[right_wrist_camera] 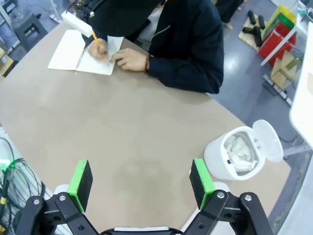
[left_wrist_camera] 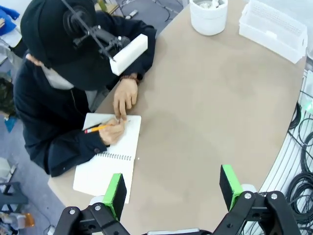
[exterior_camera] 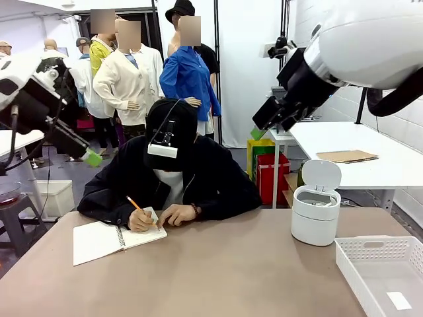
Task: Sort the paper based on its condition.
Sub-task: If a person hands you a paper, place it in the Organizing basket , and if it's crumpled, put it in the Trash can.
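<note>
Inspecting the table from the front view: the person sits at 12 o'clock, writing with a pencil [exterior_camera: 134,203] in a spiral notebook [exterior_camera: 99,241] that lies at about 10 o'clock on the table [exterior_camera: 231,284].

A white bin [exterior_camera: 316,214] stands at 3 o'clock with its lid tipped open. A white basket [exterior_camera: 353,274] sits at about 4 o'clock, near the bin but apart from it.

Paper located:
- Crumpled paper [right_wrist_camera: 239,149] lies inside the bin, seen from the right wrist view.
- One flat slip [exterior_camera: 398,300] lies on the basket floor, toward its 5 o'clock corner.

Tools:
- The left gripper [left_wrist_camera: 172,188] hangs high above the table's near edge, jaws spread wide, nothing between the pads. The notebook lies at its 10 o'clock.
- The right gripper [right_wrist_camera: 141,182] hangs high over the table, jaws fully apart, holding nothing. The bin lies at its 2 o'clock.

Assessment of progress: some sorting appears done, with wrinkled paper in the bin and smooth paper in the basket. I see no loose sheet on the bare tabletop for either arm to collect. What is left seems to depend on the person producing further pieces from the notebook. How many are to come cannot be judged. Both arms are moving, well clear of the person's hands.
</note>
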Tool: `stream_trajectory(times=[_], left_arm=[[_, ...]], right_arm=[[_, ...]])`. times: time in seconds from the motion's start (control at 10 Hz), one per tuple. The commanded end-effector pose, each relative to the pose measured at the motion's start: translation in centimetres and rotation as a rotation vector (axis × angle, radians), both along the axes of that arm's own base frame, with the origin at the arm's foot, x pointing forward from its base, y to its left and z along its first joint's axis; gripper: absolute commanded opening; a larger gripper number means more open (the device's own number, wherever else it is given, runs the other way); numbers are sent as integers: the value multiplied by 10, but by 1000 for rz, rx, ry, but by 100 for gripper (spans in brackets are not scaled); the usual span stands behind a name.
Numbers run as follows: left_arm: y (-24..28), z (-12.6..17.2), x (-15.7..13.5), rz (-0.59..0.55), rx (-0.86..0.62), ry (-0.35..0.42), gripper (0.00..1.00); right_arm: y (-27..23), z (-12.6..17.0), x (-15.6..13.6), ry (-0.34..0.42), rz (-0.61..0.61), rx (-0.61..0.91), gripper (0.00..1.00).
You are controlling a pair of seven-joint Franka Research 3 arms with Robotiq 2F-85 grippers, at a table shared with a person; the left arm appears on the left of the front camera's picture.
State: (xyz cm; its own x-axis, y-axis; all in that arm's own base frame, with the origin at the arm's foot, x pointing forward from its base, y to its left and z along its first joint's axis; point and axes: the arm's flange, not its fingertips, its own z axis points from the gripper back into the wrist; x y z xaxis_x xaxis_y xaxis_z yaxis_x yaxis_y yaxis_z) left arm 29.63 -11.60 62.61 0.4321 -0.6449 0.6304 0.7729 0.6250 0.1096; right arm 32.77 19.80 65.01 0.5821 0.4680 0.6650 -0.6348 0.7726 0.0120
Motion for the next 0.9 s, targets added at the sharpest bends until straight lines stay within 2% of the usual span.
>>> stream_trajectory(times=[0.0,0.3,0.6,0.8], left_arm=[[19,1,-30,116,52,-4,100],[38,15,-50,238,26,-92,100],[42,31,-43,235,-27,-134,100],[38,39,-38,197,-43,-163,100]], right_arm=[[-14,-3,-15,-16,24,13,100],[-23,3,-21,-21,3,26,100],[-38,13,-17,49,-10,29,100],[-50,20,-15,32,-10,89,100]])
